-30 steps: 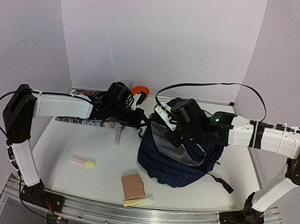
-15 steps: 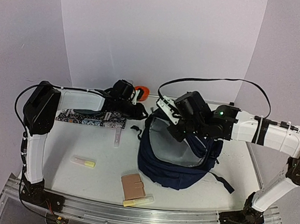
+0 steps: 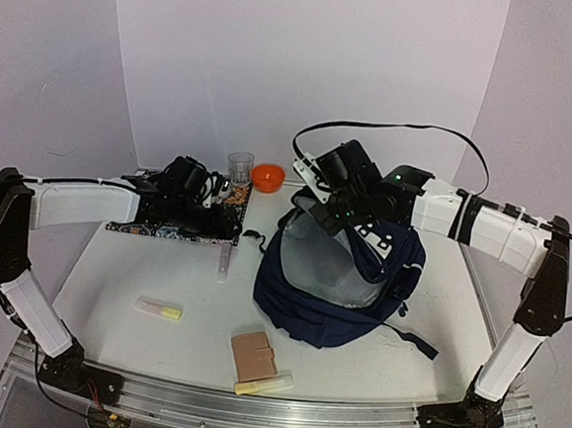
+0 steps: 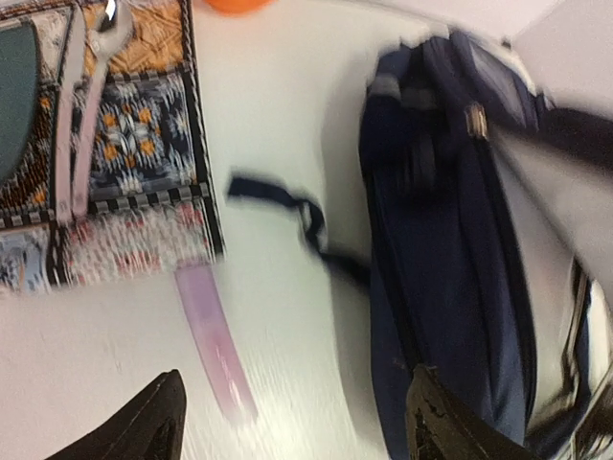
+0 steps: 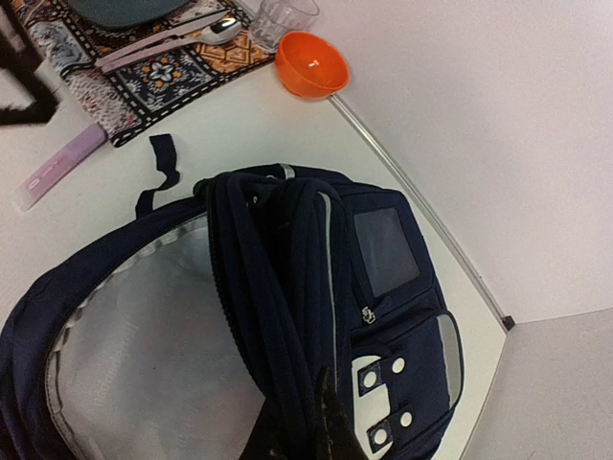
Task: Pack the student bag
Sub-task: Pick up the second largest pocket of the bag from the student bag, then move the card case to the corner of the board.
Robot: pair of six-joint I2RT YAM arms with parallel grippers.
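- The bag (image 3: pixel 334 297) is on the table (image 3: pixel 122 280), right of the middle. Its main mouth gapes upward and shows pale grey lining.
- The bag's front pocket, with the white buckle patches, faces away toward the right.
- My right gripper (image 5: pixel 321 431) has its jaws pinched together on the bunched navy fabric at the bag's upper rim. It holds that edge up above the rest of the bag.
- My left gripper (image 4: pixel 292 436) hangs above the right end of the mat (image 3: pixel 171 227), with its jaws spread wide and nothing between them.
- The left wrist view is smeared, so I cannot read fine detail there.
- The patterned mat lies far left on the table, with cutlery (image 5: pixel 163 40) resting on it.
- A glass (image 3: pixel 239 164) and an orange bowl (image 3: pixel 267 177) stand side by side at the mat's far right corner.
- A lilac tube (image 3: pixel 224 262) lies against the mat's near edge, between mat and bag.
- A loose strap (image 4: pixel 287 196) trails from the bag onto the bare table, toward the mat.
- Nearer me, a yellow-tipped highlighter (image 3: pixel 160 309) lies alone on the left.
- A tan wallet (image 3: pixel 253 355) sits in front of the bag.
- A second highlighter (image 3: pixel 263 383) lies just beside the wallet's near edge.
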